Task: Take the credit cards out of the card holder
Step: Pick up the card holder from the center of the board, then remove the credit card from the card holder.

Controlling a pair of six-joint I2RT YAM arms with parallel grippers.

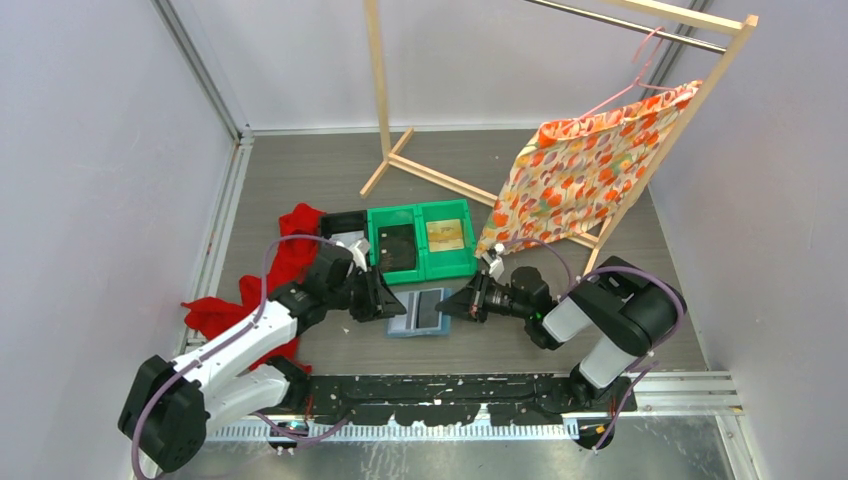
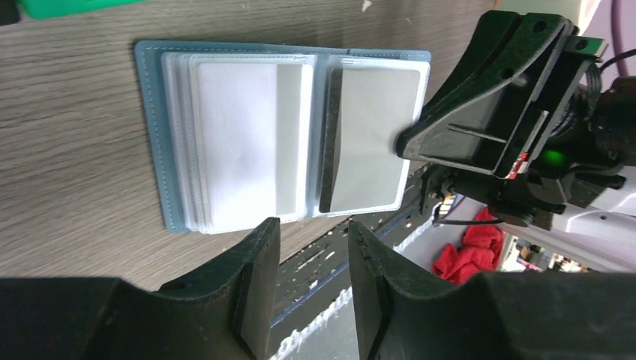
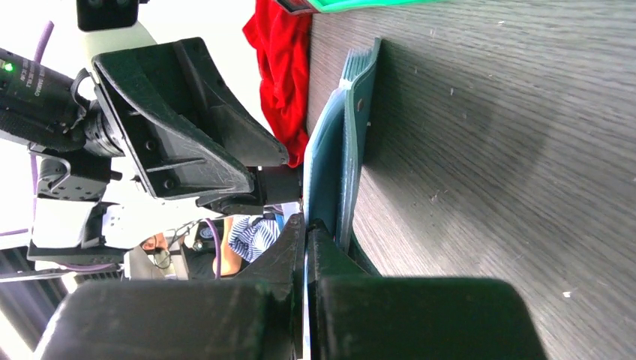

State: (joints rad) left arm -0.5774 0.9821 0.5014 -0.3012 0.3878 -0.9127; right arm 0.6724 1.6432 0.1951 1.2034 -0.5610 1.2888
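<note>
Open card holder [image 1: 420, 312] is held up over mid-desk, toward the near edge; right tool [image 1: 455, 303] clamped on the holder's right edge [image 2: 367, 142]; left tool [image 1: 383, 300], fingers apart, just beside the holder. Advice: keep holder gripped, draw card out with left tool.

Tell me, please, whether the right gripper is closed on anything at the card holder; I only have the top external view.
Observer: Yes. In the right wrist view the right gripper is shut on a thin edge, that of the blue card holder.
Operator: Thank you. Is the left one gripping as well?
Observer: No. The left wrist view shows the left gripper open at the edge of the card holder, with nothing between its fingers.
</note>
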